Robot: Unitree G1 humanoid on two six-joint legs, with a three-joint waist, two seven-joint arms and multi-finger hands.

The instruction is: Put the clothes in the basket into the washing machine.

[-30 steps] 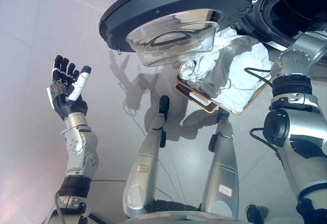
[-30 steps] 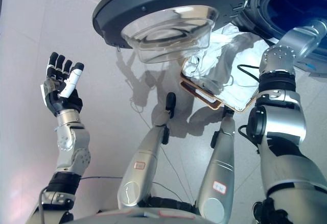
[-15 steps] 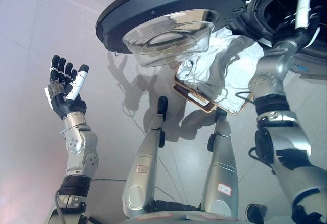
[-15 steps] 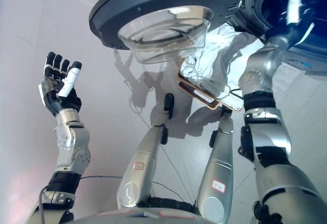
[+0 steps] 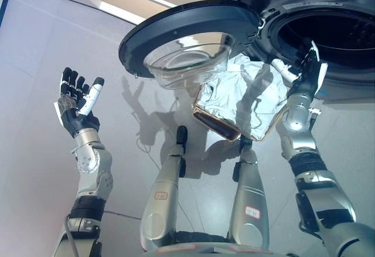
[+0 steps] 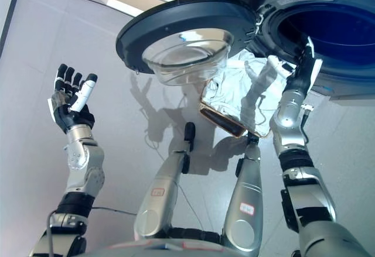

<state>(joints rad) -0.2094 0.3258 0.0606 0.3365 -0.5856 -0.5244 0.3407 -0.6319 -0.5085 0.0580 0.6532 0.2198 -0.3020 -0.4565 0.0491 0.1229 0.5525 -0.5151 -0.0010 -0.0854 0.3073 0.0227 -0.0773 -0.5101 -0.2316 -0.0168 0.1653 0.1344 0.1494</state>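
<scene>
The clothes, a pale crumpled bundle, lie in the basket on the floor, below the open door of the washing machine and beside its drum opening. The basket sits just below and to the left of the right hand's fingers.

The right hand is raised in front of the drum rim, fingers spread wide and holding nothing. The left hand is idle, well apart from the basket on the far left, fingers straight and relaxed, also empty.

Step in hand, by judgement: between loads, with clothes not yet transferred. The next move calls for lowering the right hand onto the bundle and closing the fingers on the cloth.

Obstruction: the door's glass bowl overhangs the basket's left side; approach from the right side appears clearer.
</scene>
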